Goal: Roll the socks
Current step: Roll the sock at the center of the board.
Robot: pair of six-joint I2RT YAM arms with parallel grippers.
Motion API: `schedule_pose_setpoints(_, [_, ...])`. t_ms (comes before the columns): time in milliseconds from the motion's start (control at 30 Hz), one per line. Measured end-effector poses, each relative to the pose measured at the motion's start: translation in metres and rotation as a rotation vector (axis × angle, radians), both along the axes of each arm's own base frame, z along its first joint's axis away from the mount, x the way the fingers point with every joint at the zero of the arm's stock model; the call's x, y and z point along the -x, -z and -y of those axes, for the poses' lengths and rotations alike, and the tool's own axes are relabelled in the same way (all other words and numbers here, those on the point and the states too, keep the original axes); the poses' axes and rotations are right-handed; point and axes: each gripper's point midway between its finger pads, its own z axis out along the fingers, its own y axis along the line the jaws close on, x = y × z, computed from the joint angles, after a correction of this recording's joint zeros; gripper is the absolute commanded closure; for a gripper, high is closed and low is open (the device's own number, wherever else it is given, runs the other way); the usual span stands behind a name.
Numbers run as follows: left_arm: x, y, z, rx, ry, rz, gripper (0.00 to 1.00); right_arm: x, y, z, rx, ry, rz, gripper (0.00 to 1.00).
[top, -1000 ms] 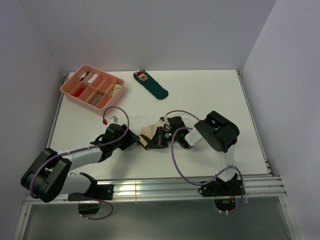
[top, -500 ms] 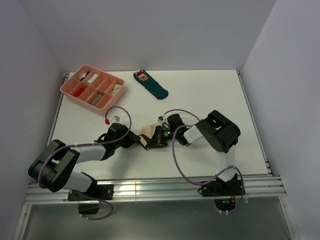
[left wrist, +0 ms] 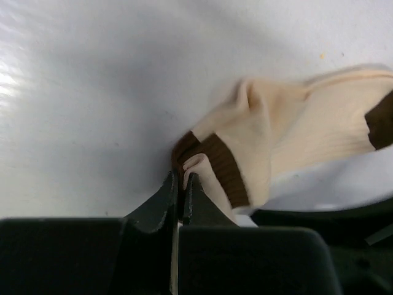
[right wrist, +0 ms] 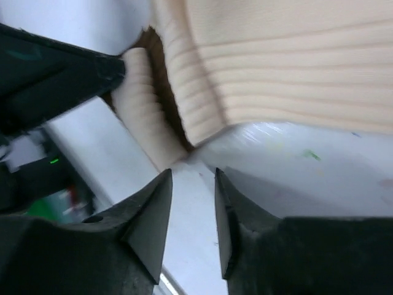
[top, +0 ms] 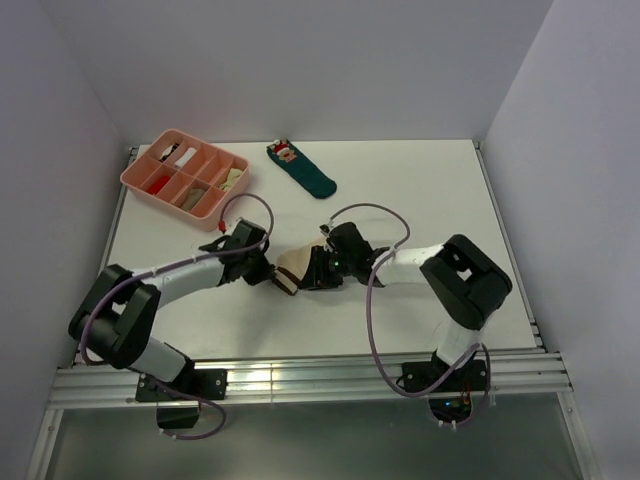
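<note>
The socks point(top: 297, 268) lie as a folded cream bundle with dark brown bands in the middle of the table, between my two grippers. In the left wrist view, my left gripper point(left wrist: 180, 178) is shut, its tips pinching the brown-banded cuff edge of the socks point(left wrist: 288, 132). From the right, my right gripper point(right wrist: 192, 178) stands open just short of the ribbed cream fold point(right wrist: 276, 67), with only bare table between its fingers. Seen from above, the left gripper point(top: 272, 276) and the right gripper point(top: 312, 272) meet at the bundle from opposite sides.
A pink divided tray point(top: 130, 178) with small items sits at the back left. A dark teal sock with a red-and-white figure point(top: 305, 172) lies behind the bundle. White walls enclose the table; a metal rail point(top: 320, 375) runs along the near edge.
My left gripper has closed onto the sock's cuff and its arm has swung further in. My right gripper has opened and let go of the bundle; its elbow has moved right.
</note>
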Motion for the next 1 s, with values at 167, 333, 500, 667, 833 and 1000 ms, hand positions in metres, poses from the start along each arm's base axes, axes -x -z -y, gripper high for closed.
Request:
schedule_pose_setpoints(167, [-0.012, -0.004, -0.011, -0.181, 0.023, -0.088, 1.00, -0.011, -0.019, 0.009, 0.138, 0.044, 0.229, 0.52])
schedule_pose_setpoints(333, [-0.019, -0.003, -0.016, -0.306, 0.085, -0.169, 1.00, -0.004, -0.048, -0.005, 0.216, 0.018, 0.502, 0.47])
schedule_pose_setpoints(500, [-0.020, 0.001, -0.017, -0.376, 0.151, -0.240, 1.00, 0.011, -0.048, -0.020, 0.342, -0.046, 0.710, 0.46])
schedule_pose_setpoints(667, [-0.020, 0.002, -0.017, -0.413, 0.195, -0.279, 1.00, 0.015, -0.040, -0.043, 0.459, -0.118, 0.864, 0.46])
schedule_pose_setpoints(833, [-0.019, 0.002, -0.018, -0.423, 0.216, -0.292, 1.00, 0.022, -0.037, -0.065, 0.513, -0.177, 0.967, 0.46])
schedule_pose_setpoints(1000, [-0.018, 0.003, -0.018, -0.424, 0.221, -0.299, 1.00, 0.018, -0.031, -0.076, 0.558, -0.195, 1.022, 0.46])
